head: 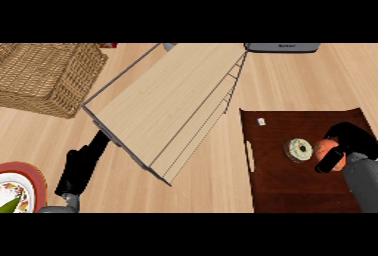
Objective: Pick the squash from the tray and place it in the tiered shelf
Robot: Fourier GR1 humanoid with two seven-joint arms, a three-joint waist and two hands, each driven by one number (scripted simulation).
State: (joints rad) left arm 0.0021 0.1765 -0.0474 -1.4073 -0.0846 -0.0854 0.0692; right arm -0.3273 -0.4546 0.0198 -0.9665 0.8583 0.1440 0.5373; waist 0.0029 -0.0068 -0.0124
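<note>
1. Now the squash (325, 148), orange and roundish with no clear long axis, sits on the dark tray (295, 192) just beside a ring-shaped pastry (299, 149)
2. The right robot hand (345, 145) curls round the squash from its right side, grasping it
3. The tiered shelf (166, 107) lies to the left of the tray, so the carry should go leftward
4. The left robot hand (80, 167) rests relaxed on the table (214, 190), near the shelf's corner

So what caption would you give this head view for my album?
Right hand curls round an orange squash on the tray, beside a doughnut; shelf waits alongside.
</note>
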